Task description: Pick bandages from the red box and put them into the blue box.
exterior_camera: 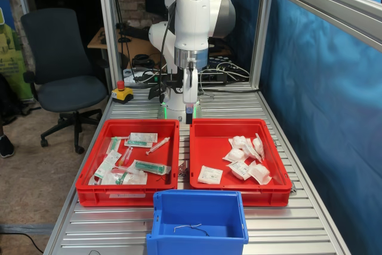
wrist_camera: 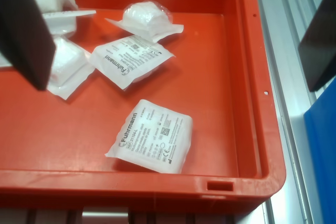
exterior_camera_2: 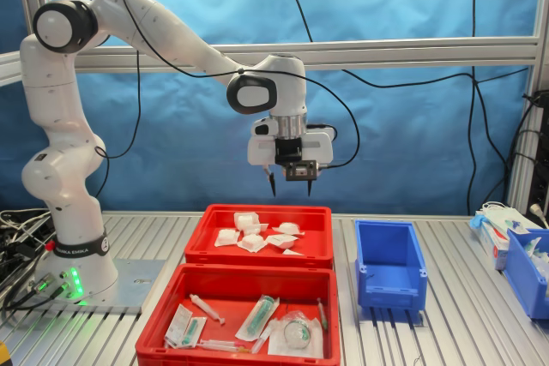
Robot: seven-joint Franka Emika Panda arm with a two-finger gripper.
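Note:
The red box holds several bandages, white puffy packets. One lies alone near its front left corner. In the second exterior view the red box is the far tray, with the bandages inside. My gripper hangs open and empty well above it; in the first exterior view my gripper hangs over the box's back left. In the wrist view my gripper looks down on a flat packet, with dark fingers spread wide. The blue box stands beside the red box.
A second red tray holds syringes and green-printed packs. A thin wire lies in the blue box. An emergency stop button sits by the arm's base. Another blue bin and a white box stand at the second exterior view's right.

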